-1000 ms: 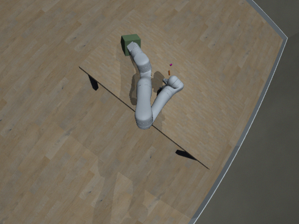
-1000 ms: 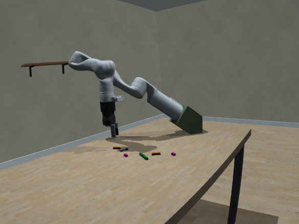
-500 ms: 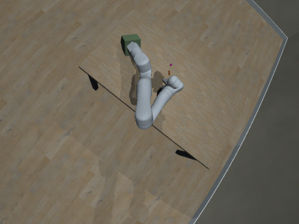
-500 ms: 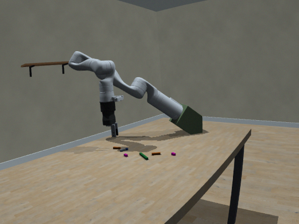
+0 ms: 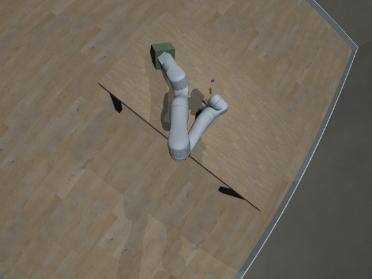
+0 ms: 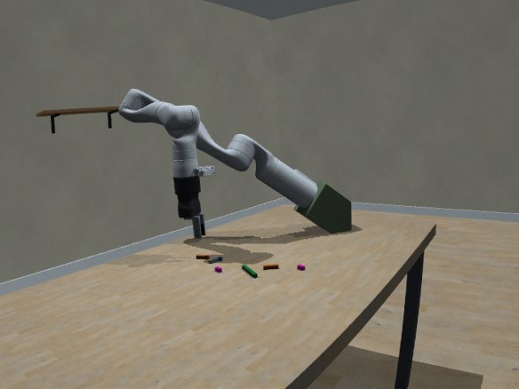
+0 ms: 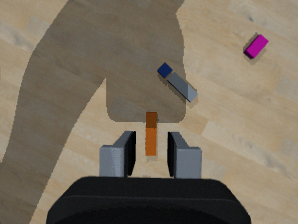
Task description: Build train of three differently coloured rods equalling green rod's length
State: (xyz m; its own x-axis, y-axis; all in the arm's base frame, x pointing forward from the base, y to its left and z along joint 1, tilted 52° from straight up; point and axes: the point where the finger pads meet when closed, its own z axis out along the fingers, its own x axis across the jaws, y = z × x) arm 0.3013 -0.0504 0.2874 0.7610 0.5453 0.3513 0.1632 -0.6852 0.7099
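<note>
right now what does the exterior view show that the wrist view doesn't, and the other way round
Only exterior: the green rod, second orange rod, second magenta rod and wall shelf.
Only wrist: the space between the open gripper's fingers, framing an orange rod.
Both: that orange rod, the blue, the grey and one magenta.
</note>
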